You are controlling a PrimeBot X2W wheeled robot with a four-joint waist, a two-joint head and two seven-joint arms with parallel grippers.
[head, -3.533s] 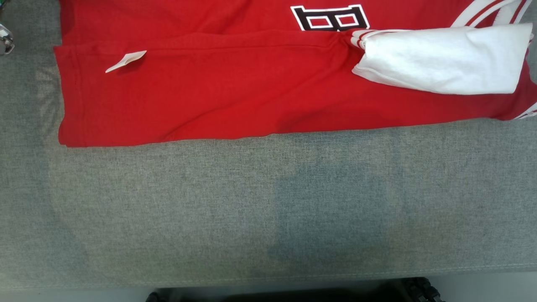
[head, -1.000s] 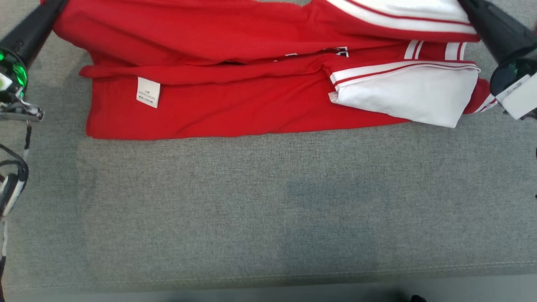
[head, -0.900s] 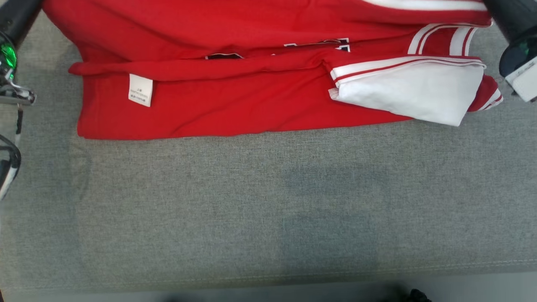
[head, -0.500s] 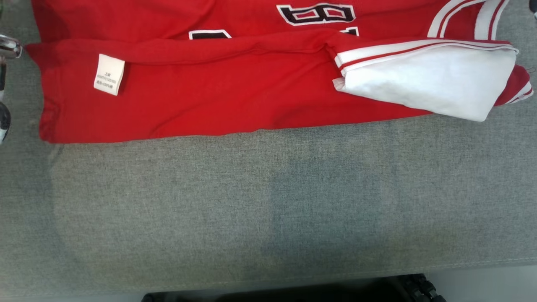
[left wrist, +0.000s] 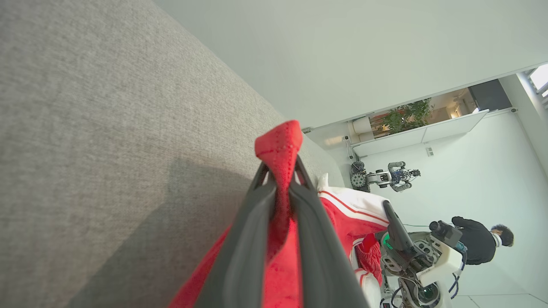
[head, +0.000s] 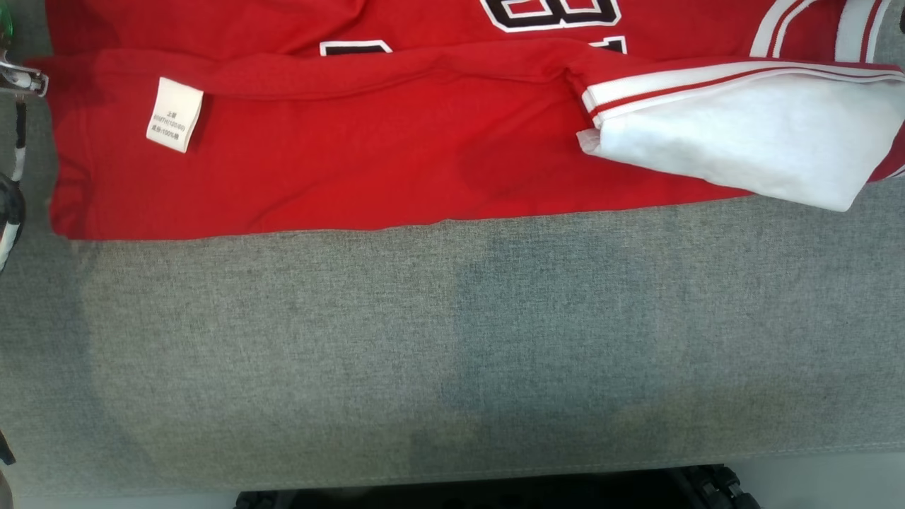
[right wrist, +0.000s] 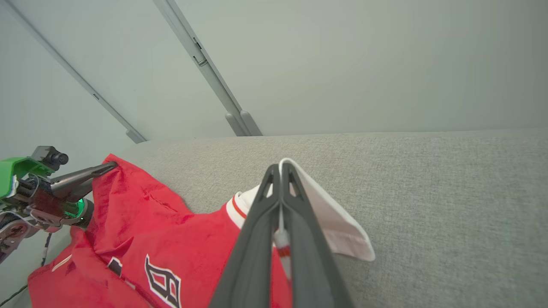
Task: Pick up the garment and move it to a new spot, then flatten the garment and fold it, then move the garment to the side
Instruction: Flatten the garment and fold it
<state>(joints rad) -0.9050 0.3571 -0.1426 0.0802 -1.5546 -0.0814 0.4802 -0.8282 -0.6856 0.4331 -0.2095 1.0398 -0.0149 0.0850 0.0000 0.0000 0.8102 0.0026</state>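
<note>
In the head view you see the red fabric garment [head: 368, 155], with black-and-white figures on it, lying across the far part of the grey woven-fabric surface [head: 424, 339]. It is folded along its length, and its near edge runs almost parallel to the near edge of the grey surface. A small white rectangular care label [head: 174, 114] sits on the red cloth toward the left end of the surface. A folded white sleeve [head: 742, 141] with striped red-and-white trim lies on top of the red cloth toward the right end.

In the left wrist view, the left gripper [left wrist: 278, 171] has its two long dark fingers pressed together on a corner of the garment. A red tip of cloth stands out past the fingertips, and more red cloth fills the narrow gap between the fingers. The gripper throws a shadow on the grey surface beside it. Beyond the end of the surface you can see a person in a dark top [left wrist: 475, 244], a second small robot [left wrist: 385, 175] by the pale wall, and a green leafy plant [left wrist: 406, 113].

In the right wrist view, the right gripper [right wrist: 280, 171] is clamped on a white edge of the garment. A thin white fold runs between its fingers, and the white cloth hangs above the grey surface just beside them. The red body with one black-and-white figure stretches toward the other end of the surface, where the left gripper pinches the red corner. Behind the surface stands a pale wall with slanted grey metal rails [right wrist: 205, 68].
</note>
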